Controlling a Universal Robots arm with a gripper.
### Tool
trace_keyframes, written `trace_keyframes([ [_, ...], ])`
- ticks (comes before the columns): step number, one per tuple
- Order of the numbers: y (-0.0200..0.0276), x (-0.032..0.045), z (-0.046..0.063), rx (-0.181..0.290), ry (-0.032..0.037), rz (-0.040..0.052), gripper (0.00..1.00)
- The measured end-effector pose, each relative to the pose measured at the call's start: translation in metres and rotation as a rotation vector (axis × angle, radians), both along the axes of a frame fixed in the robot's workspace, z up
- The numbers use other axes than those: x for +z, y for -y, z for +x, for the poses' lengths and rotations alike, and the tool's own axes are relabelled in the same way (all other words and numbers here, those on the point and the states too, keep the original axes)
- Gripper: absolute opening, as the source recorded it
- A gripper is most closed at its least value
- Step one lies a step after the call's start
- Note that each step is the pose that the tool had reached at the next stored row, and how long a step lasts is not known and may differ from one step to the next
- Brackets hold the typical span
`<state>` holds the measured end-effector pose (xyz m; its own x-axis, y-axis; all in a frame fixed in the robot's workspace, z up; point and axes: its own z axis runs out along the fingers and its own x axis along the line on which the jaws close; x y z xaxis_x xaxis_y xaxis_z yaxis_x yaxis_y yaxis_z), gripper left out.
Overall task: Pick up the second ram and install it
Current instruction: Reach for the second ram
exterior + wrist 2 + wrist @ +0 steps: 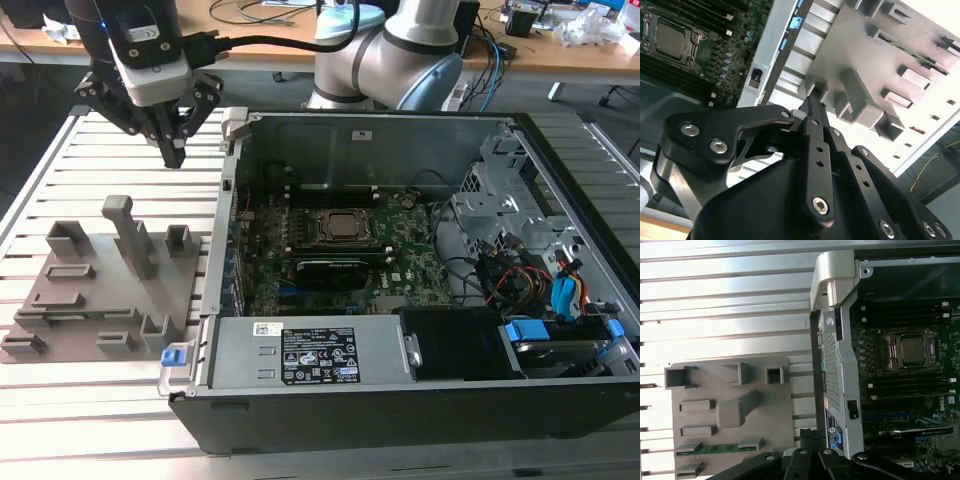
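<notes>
Hand: hand (174,152) hangs over the slatted counter (110,170), above the strip between the grey fixture (100,300) and the open computer case (330,350), and touches neither.
Grip: fingers (816,125) are pressed together into one tip, clenched on nothing that shows.
Second ram: second ram (715,448), a narrow green stick, stands on edge in a low slot of the fixture, cradled between two grey end blocks, well apart from the hand.
Fixture: grey plate on the counter, just beside the case on the exterior view's left. A tall post (130,235) stands on the plate, and the other pockets look bare.
Case: lid is off and the motherboard (400,275) is exposed. The CPU socket (335,225) sits near its middle, with a black expansion card (330,270) just beside it.
Memory slots: long dark slots (900,315) run on either side of the socket in the first wrist view. Whether one of them already carries a stick is too dim to tell.
Done: by my reading, nothing of this step. The stick rests in its cradle, not gripped or lifted.
Left: as I judge it, the whole job, meaning the pick-up from the fixture and the seating in a slot on the board.
</notes>
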<state>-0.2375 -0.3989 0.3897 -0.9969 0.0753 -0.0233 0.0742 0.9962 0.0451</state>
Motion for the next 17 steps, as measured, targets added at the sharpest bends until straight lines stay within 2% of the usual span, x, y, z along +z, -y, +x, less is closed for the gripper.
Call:
trace_keyframes([
  [14,0.0,-0.0013,-0.039,0.0,0.0,0.0,0.11],
  [17,0.0,-0.0017,-0.05,0.0,0.0,0.0,0.11],
])
